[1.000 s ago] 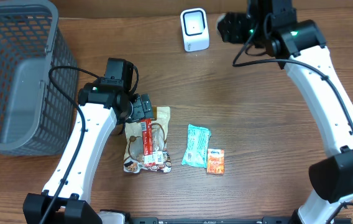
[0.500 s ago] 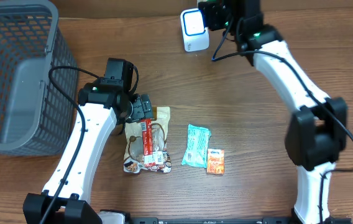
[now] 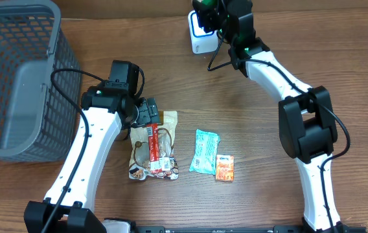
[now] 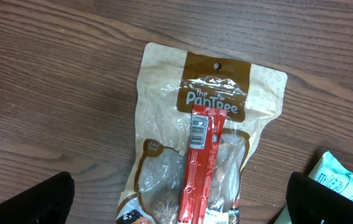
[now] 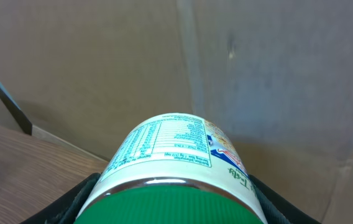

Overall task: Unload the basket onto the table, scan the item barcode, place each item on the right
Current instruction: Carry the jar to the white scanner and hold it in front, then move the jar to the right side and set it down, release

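Green plastic caps the can [image 5: 176, 146] that the right gripper [image 5: 175, 205] clasps, its dark fingers [image 5: 84, 194] pressed against either side of the round body. Only the right wrist view shows this close: a finely ribbed lid, a shiny metal rim, and a curved paper label printed with a nutrition table and some colourful artwork, with plain brown board behind it. The overhead view gives the place instead. There the gripper and its can sit at the far edge of the table, right over the top of the white barcode scanner [image 3: 200, 40], a small rounded box with a dark-framed window, partly covered by the gripper. The left gripper [image 4: 183, 202] stands released with its jaws wide, only the two black fingertips [image 4: 36, 199] showing in the bottom corners of its wrist view. Directly under it lies a tan snack bag [image 4: 164, 149], crinkly, with a clear window and a brown header with a hang hole. A glossy red stick pack [image 4: 200, 155] lies lengthwise on top of the bag, its barcode visible in this view. Right of the gripper are a teal packet [image 3: 205, 152] and, touching it, a small orange packet [image 3: 224, 167]. Left of it is a grey mesh basket [image 3: 15, 77], all on the wood-grain table [image 3: 268, 188].
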